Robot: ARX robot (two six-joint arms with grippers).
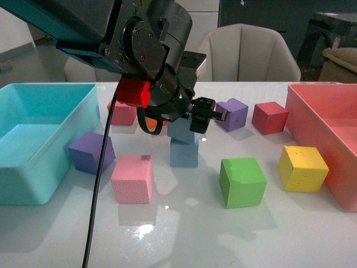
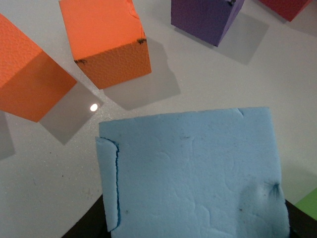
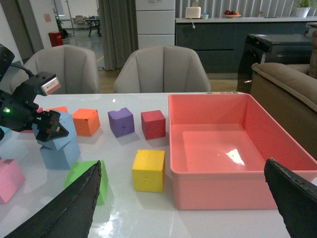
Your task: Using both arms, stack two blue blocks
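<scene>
In the front view the left arm (image 1: 150,61) covers the top of the upper blue block (image 1: 179,135) and part of a red cube (image 1: 124,114) behind it. The turquoise bin (image 1: 22,178) and pink bin (image 1: 312,128) run off the side edges. The left wrist view cuts that block off at the frame's edge and shows only dark corners of the left gripper (image 2: 195,230), so its contact cannot be judged there.

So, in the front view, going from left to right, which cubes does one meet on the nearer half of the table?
near purple cube → pink cube → lower blue block → green cube → yellow cube
</scene>
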